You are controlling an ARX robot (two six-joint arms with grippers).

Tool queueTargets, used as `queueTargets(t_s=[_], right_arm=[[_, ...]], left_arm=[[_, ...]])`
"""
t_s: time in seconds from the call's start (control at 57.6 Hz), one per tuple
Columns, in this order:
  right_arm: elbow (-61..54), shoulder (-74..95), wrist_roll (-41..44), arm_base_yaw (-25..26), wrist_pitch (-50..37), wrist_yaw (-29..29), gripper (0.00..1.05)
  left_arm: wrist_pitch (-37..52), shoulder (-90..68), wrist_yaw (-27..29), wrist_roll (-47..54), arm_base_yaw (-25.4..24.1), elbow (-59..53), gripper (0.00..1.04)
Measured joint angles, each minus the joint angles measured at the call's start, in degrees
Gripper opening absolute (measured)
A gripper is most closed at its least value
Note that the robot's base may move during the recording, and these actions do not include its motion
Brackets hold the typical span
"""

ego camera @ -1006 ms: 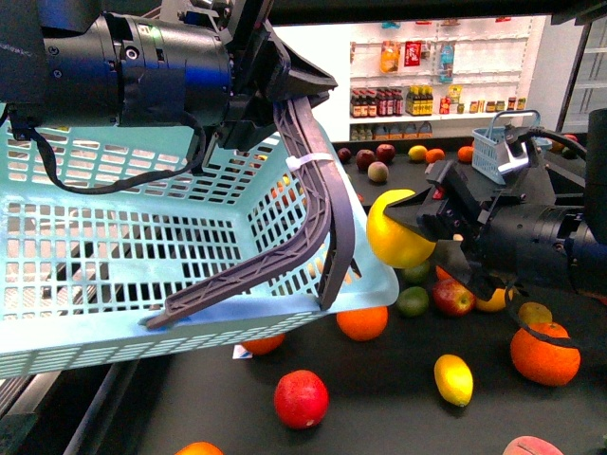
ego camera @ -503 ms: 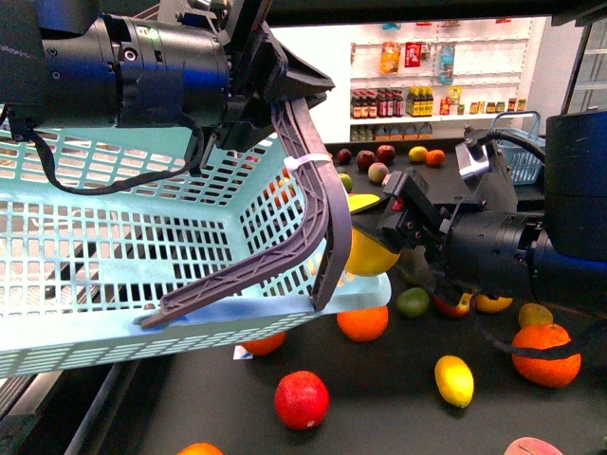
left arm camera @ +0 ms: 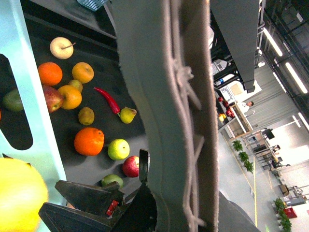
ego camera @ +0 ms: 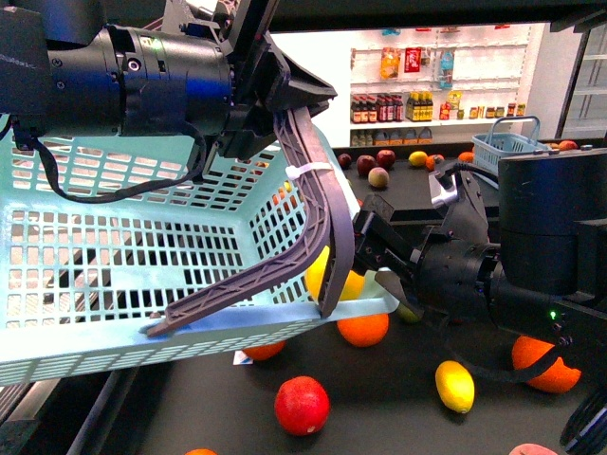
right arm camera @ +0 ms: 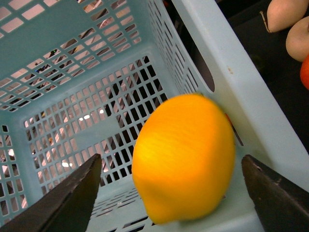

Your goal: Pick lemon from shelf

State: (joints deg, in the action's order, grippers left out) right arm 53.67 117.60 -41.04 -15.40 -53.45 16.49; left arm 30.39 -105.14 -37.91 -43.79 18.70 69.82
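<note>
lemon position: lemon (right arm camera: pixel 183 157) is off the tabletop (ego camera: pixel 379 398), against the inner wall of the blue basket (right arm camera: pixel 207 38) just below its rim; cannot tell if it is resting or in mid-air.
right hand: right hand (right arm camera: pixel 171 162) is spread wide, both fingers clear of the lemon, gripping nothing.
lemon vs right hand: dead ahead, centred in the gap.
long axis: blurred; looks crosswise to the gap, a guess.
left hand: left hand (ego camera: pixel 285 104) is clamped on the basket handle (ego camera: pixel 318 218), holding the basket up.
nearer arm: right.
next move: likely the right hand backs away from the rim.
</note>
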Motion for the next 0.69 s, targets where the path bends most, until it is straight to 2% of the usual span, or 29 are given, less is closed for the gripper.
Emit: queueTargets(t_s=[0.052, 0.156, 0.364, 0.503, 0.694], right_arm=[[0.00, 0.00, -0.02, 0.20, -0.57, -0.04, 0.99], [0.00, 0.00, -0.07, 1.22, -1.57, -0.46, 0.97], [2.86, 0.63, 2.23, 9.03, -1.66, -6.29, 0.97], [6.58, 6.45, 9.60, 13.84, -0.63, -10.78, 0.97], [10.21, 18.64, 24.11, 13.46, 0.17, -14.03, 0.97]], left_arm=[[0.00, 0.00, -0.02, 0.00, 0.00, 0.00, 0.09], [0.00, 0.00, -0.11, -0.24, 0.00, 0.00, 0.09], [0.00, -0.02, 0.37, 0.02, -0.09, 0.02, 0.09], [0.00, -0.02, 0.13, -0.42, -0.07, 0.02, 0.09], [0.00, -0.02, -0.07, -0.42, -0.02, 0.02, 0.09]])
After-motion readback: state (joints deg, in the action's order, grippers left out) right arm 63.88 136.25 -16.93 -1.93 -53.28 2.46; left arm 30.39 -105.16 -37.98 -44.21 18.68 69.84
